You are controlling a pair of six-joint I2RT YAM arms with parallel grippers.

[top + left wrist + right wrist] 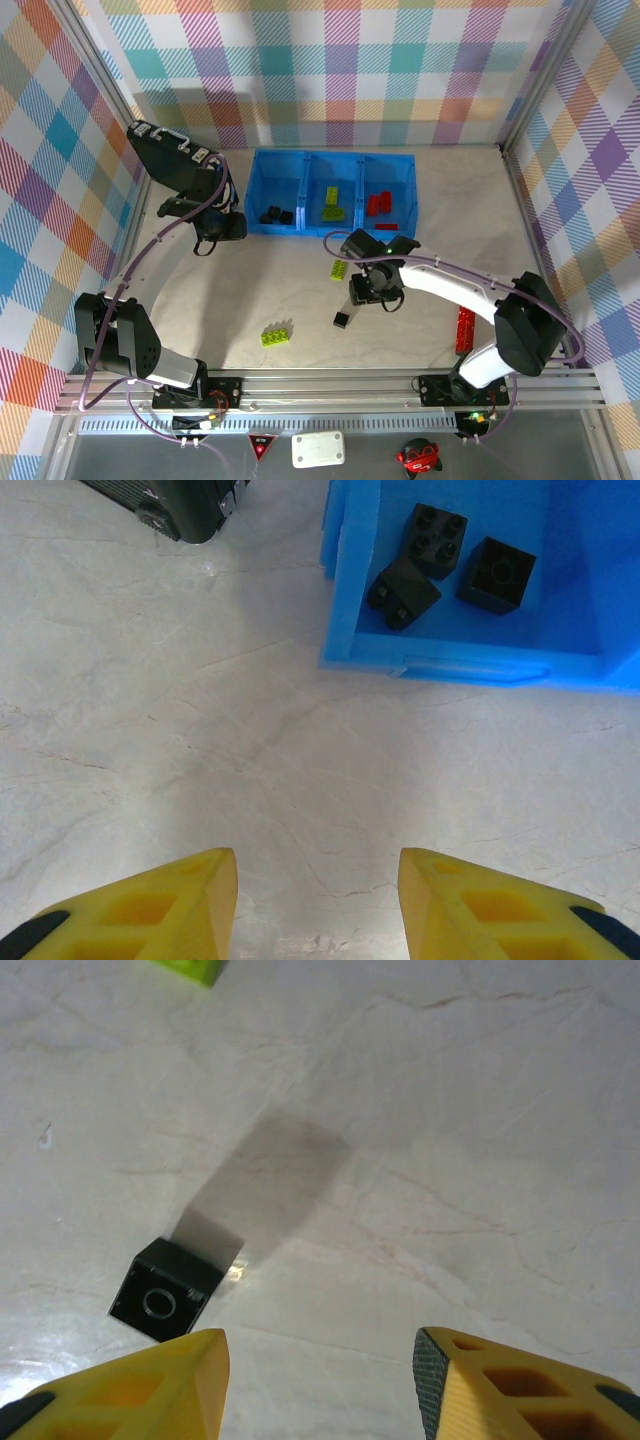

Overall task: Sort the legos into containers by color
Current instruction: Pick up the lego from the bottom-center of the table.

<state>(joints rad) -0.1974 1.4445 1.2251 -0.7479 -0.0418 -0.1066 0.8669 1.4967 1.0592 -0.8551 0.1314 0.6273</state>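
Note:
The blue bin (305, 168) has three containers: black cubes (275, 214) in the left one, lime-green bricks (332, 203) in the middle one, red bricks (381, 205) in the right one. In the left wrist view the black cubes (437, 562) lie inside the bin's corner (350, 590). Loose on the table are a black cube (342, 319), a green brick (340, 268) and another green brick (277, 334). My right gripper (320, 1360) is open over bare table, with the black cube (160, 1303) just off its left finger. My left gripper (318, 880) is open and empty, left of the bin.
A black case (175, 160) stands at the back left, its corner (170, 505) ahead of the left gripper. A long red studded piece (465, 329) lies beside the right arm's base. Checked walls close in the table on three sides.

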